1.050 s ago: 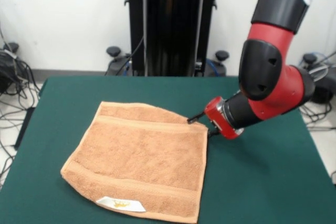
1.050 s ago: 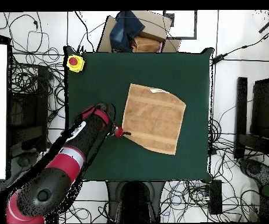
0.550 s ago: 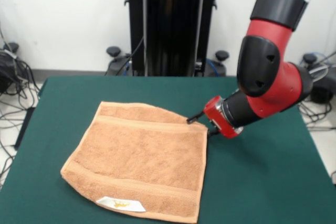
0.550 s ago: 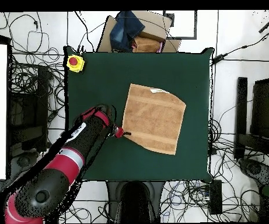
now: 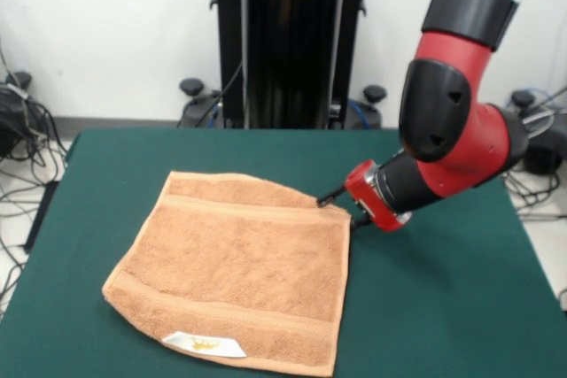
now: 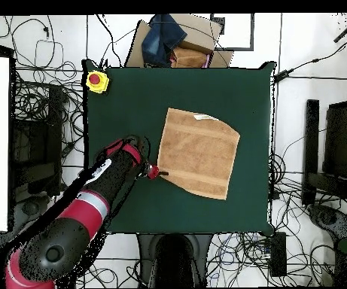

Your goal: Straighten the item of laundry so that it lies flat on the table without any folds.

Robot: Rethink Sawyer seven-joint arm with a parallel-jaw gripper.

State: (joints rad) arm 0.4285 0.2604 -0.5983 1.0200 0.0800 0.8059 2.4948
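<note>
Almost nothing is changing since a second ago: your arm (image 5: 461, 121) is shifting only a touch, and the towel (image 5: 235, 267) is lying just where it was. You are looking at the orange-tan towel spread open near the middle of the green table (image 5: 443, 307), turned a little askew to the table's edges, with its woven border bands showing along two opposite sides and its white label (image 5: 204, 343) with yellow print sitting on the edge nearest the front camera. No folded-over flap is showing in either view; the far edge is running slightly bowed rather than straight. Your gripper (image 5: 338, 208) is reaching in low from the side, its dark tips sitting right at the towel's far right corner in the front view, touching or just beside the cloth, though you cannot tell which. The pincer is open, not clenched on that corner, with the tips wide apart. From overhead, the gripper (image 6: 159, 172) is sitting at the towel's (image 6: 199, 153) edge, and a yellow box with a red button (image 6: 96, 80) is resting at a table corner, well apart from the towel.
</note>
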